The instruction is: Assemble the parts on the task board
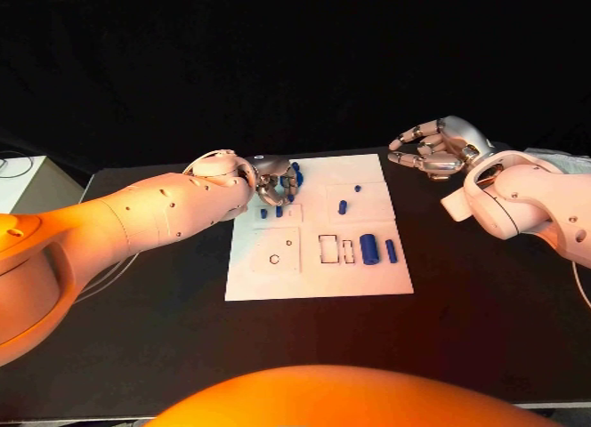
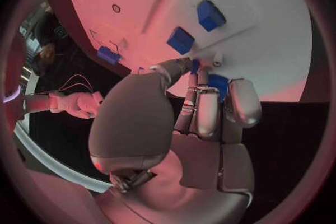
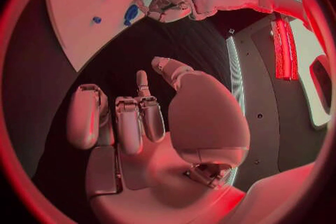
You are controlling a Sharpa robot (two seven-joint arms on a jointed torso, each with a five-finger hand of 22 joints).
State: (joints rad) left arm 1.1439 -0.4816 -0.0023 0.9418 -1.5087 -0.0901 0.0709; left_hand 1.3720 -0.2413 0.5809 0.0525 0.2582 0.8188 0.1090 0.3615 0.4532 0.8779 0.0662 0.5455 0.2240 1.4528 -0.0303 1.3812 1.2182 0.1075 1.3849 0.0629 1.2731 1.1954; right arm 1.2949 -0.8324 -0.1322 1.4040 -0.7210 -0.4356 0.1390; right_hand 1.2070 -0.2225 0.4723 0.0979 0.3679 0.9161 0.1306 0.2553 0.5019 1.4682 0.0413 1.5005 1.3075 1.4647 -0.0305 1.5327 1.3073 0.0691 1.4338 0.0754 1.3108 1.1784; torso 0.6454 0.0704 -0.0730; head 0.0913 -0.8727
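From above, the task board (image 1: pixel 315 267) sits mid-table with blue parts (image 1: pixel 368 245) scattered on it, and the left hand (image 1: pixel 272 178) is down over its far-left corner, fingers bunched around a blue part (image 1: pixel 295 174) there. Right hand (image 1: pixel 431 148) hangs past the board's far-right corner, fingers loosely curled, nothing in them. Left wrist cam: fingertips (image 2: pixel 187 64) pinch a small blue piece (image 2: pixel 195 66) against the board (image 2: pixel 266 50). Right wrist cam: that hand (image 3: pixel 150 123) is empty over black table (image 3: pixel 105 61), fingers apart.
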